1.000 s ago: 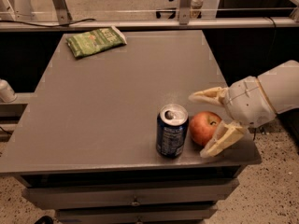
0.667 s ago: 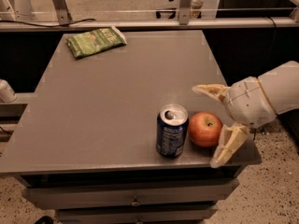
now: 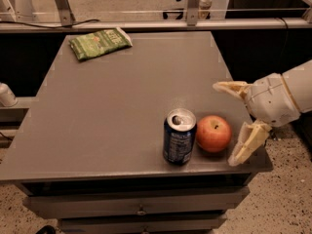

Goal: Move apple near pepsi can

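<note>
Inventory, going left to right, is coming out at one of each thing, all sharing one flat, matte grey tabletop (image 3: 112, 111) that is sitting on a drawer unit (image 3: 141, 199).

One flat, crinkly green foil snack bag (image 3: 100, 43) is lying at the far left corner, well apart from the rest.

Near the front edge, right of centre, one dark blue cylindrical pepsi can (image 3: 179, 136) with white lettering and a shiny silver top is standing upright. One round, smooth red-orange apple (image 3: 213, 133) with a small dark stem dimple is sitting right beside it on its right. They're so close I can't tell if they're touching. The apple is coming up a bit shorter than the can.

Furthest right, one white, hard-shelled gripper (image 3: 227, 124) is hovering at the table's front right corner. Its two cream-coloured fingers (image 3: 246, 143) are spreading wide around the apple's right side, one reaching in behind it, the other pointing down just beside it. The jaws are gaping and gripping nothing, and the apple is resting free on the table.
</note>
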`<action>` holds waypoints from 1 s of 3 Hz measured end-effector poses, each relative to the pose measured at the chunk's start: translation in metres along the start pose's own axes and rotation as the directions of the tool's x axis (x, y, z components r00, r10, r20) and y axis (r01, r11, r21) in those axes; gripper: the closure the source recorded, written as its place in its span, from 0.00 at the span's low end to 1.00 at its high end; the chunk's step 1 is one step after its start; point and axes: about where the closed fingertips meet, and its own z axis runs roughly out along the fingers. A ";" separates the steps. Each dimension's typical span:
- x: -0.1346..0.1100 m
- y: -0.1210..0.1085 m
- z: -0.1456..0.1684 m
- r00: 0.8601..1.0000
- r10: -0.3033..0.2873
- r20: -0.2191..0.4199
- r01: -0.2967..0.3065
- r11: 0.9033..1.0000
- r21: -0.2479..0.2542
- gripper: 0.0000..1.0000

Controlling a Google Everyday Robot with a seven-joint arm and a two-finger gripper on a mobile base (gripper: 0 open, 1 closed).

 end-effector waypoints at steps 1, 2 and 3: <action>0.020 -0.032 -0.035 0.999 0.039 -0.023 -0.038 0.997 0.065 0.00; 0.030 -0.059 -0.073 0.997 0.052 -0.056 -0.045 0.990 0.133 0.00; 0.026 -0.066 -0.085 0.997 0.044 -0.058 -0.034 0.986 0.160 0.00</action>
